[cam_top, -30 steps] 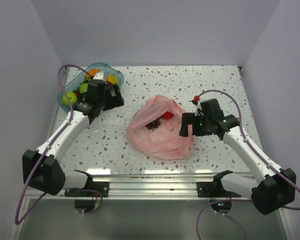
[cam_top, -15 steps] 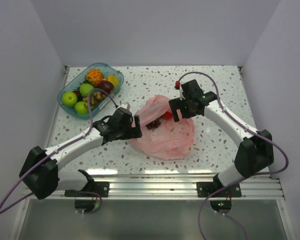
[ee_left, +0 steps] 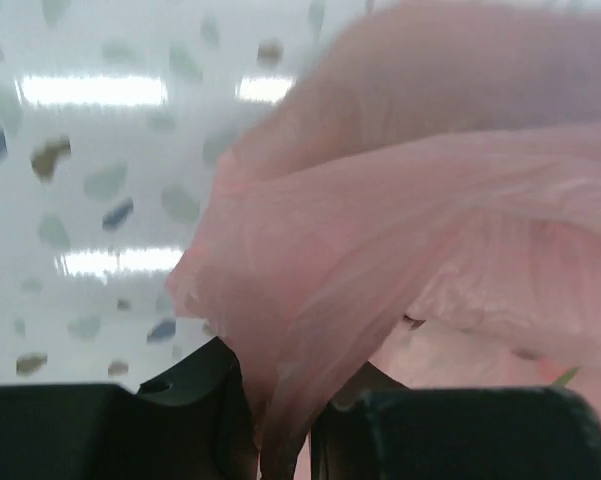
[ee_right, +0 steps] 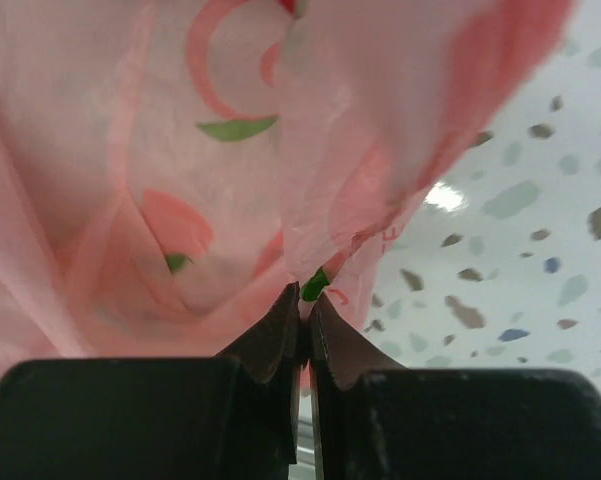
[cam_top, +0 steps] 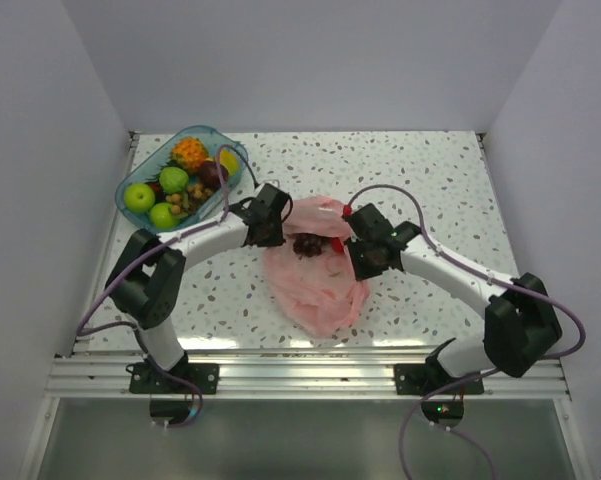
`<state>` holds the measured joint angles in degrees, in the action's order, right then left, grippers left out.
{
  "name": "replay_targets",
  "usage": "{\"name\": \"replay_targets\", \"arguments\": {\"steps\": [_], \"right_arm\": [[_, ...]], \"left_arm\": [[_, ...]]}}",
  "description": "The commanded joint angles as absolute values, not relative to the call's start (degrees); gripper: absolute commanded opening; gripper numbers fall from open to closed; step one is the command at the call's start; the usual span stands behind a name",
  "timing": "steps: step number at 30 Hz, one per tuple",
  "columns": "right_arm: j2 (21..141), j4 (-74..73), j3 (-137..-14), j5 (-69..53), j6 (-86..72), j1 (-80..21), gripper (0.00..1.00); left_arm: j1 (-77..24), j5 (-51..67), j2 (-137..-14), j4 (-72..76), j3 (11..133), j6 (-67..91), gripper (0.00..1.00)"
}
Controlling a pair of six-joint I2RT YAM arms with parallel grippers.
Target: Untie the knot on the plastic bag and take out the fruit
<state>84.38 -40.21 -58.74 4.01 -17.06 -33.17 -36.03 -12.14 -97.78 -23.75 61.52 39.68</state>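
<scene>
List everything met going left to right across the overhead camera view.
From the left: blue tray → left gripper → grapes inside the plastic bag → right gripper.

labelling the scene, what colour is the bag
The bag is pale pink with red and green print, clearest in the right wrist view.

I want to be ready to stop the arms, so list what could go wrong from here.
1. The left gripper and right gripper each pinch only a thin fold of the bag. Pulling apart could tear it, or a fold could slip free.
2. The grapes lie in the open mouth between the grippers. An uneven tug might spill them onto the table.
</scene>
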Motion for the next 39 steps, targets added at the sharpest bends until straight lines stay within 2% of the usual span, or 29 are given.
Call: {"name": "replay_targets", "arguments": {"steps": [1,4,7,8,9,10,11,13,14,17,20,25,33,38,39], "right_arm": [[77.6,-36.4,-55.3,0.9,-26.7,-38.7,0.07],[75.0,-34.4,-53.7,0.5,-31.1,-42.6,0.11],[72.8,-36.6,-55.5,4.4,-30.6,-43.0,0.35],[72.3,-37.4,-56.4,5.8,-28.8,-43.0,0.59],[71.7,-39.6,-58.3,7.2,-27.5,-43.0,0.68],[71.2,-40.7,-59.4,9.5,-24.6,-43.0,0.83],[71.0,-41.5,-60.5,11.1,-23.0,-42.9,0.89],[71.5,-43.8,-64.3,14.0,-19.9,-42.9,0.99],[72.0,-44.3,-65.8,16.0,-16.6,-42.9,0.99],[75.0,-45.3,-71.6,19.9,-10.4,-42.9,0.99],[79.9,-45.0,-78.2,21.0,-5.3,-42.8,0.99],[86.4,-41.1,-82.3,18.1,3.0,-42.9,0.99],[99.6,-37.0,-85.6,21.9,8.3,-42.5,0.99],[103.3,-35.5,-85.2,23.0,6.5,-38.7,0.98],[103.3,-34.4,-84.4,22.3,6.2,-38.1,0.96]], "left_arm": [[-33.2,-15.0,-102.5,-19.5,74.9,30.0,0.25],[-32.1,-14.7,-106.9,-20.3,83.3,25.2,0.35],[-32.0,-14.0,-107.1,-20.0,85.1,22.5,0.54],[-32.0,-13.5,-106.4,-20.0,84.4,22.3,0.64],[-32.0,-13.2,-105.5,-19.7,83.4,22.2,0.68],[-32.0,-12.9,-102.9,-19.3,80.5,22.2,0.71],[-32.0,-12.4,-101.4,-18.6,78.9,22.3,0.78],[-32.0,-12.1,-96.5,-18.8,74.4,23.5,0.86],[-32.3,-12.0,-94.6,-19.7,73.1,24.1,0.9],[-33.6,-12.2,-87.0,-21.4,68.0,26.4,0.93],[-35.8,-12.7,-80.9,-25.0,64.7,29.4,0.93],[-39.0,-11.0,-73.9,-28.0,59.7,33.9,0.93],[-41.9,-4.7,-76.4,-23.5,51.2,38.3,0.93],[-42.6,-3.0,-79.8,-20.8,48.0,40.1,0.93],[-42.7,-2.8,-80.9,-20.7,47.5,40.3,0.93]]}}
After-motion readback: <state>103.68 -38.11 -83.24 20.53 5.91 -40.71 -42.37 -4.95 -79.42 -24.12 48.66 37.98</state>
